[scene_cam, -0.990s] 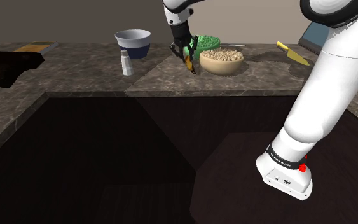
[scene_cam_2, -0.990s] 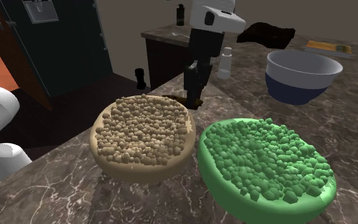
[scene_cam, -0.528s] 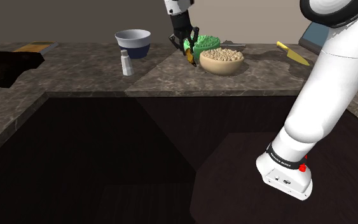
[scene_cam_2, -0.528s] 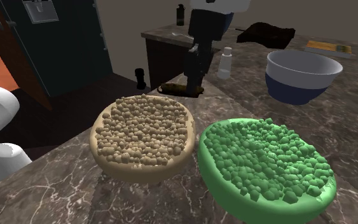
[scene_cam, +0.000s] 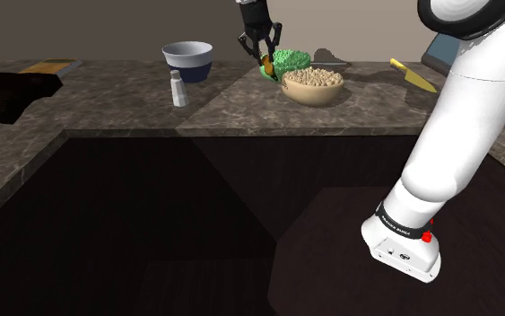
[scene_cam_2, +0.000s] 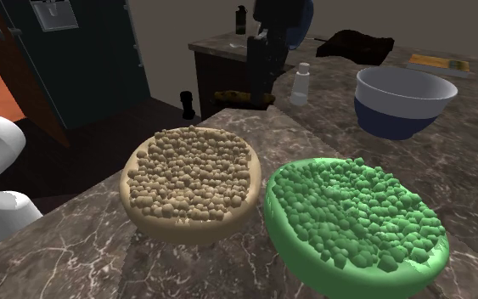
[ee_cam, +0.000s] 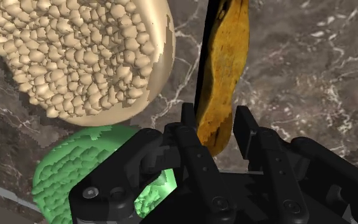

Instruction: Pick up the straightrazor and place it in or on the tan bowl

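Dark marbled stone made the surface (scene_cam: 241, 108), and on it the tan bowl (scene_cam_2: 193, 183), heaped with pale pellets, stood just beside a green bowl (scene_cam_2: 351, 221) with green ones. My claw (ee_cam: 215, 118) was narrow and clasped the straightrazor (ee_cam: 222, 63) by one end of its yellow-brown handle. The rest of it hung away from the fingers, clear of the surface. In the wrist view it lay over bare stone beside the tan bowl's rim, not over the filling.

I judged that the carrying step was not finished. To do it well, I should hold the height so that the free end passes above the rim, and move sideways until the handle is over the middle of the tan pellets. Only there should I lower and open. A release too near the green bowl could put the razor in the wrong dish.
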`<state>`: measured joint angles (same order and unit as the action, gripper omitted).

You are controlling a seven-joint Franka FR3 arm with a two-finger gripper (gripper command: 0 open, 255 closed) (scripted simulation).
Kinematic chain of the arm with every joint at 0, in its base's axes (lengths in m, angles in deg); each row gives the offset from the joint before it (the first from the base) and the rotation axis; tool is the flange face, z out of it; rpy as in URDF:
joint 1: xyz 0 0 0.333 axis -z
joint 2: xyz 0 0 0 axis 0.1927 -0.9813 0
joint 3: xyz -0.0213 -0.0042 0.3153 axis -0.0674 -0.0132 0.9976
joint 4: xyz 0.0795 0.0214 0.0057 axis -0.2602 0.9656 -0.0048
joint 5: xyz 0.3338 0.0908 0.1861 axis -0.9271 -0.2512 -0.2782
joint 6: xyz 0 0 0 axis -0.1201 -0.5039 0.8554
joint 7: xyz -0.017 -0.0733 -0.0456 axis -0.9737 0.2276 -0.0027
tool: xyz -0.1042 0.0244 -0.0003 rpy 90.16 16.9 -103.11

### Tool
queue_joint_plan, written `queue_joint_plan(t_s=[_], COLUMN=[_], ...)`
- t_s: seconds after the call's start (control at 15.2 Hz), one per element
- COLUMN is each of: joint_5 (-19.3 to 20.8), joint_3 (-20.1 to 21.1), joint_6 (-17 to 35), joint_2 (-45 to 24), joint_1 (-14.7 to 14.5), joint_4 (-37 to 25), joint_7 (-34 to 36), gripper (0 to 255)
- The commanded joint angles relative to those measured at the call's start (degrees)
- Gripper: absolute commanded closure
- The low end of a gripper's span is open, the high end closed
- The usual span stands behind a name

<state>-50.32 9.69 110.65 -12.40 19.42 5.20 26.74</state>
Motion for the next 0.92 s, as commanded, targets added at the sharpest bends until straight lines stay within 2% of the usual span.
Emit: queue_joint_plan(t_s=[0.0, 0.59, 0.86], joint_5=[0.15, 1.26, 0.28], joint_3=[0.04, 0.26, -1.78], joint_6=[-1.87, -9.71, -6.84], joint_2=[-0.39, -3.43, 3.99], joint_1=[-0.12, -1.0, 2.6], joint_4=[-2.24, -13.07, -3.97], joint_7=[-0.26, -1.19, -6.03], gripper=[255, 255, 255])
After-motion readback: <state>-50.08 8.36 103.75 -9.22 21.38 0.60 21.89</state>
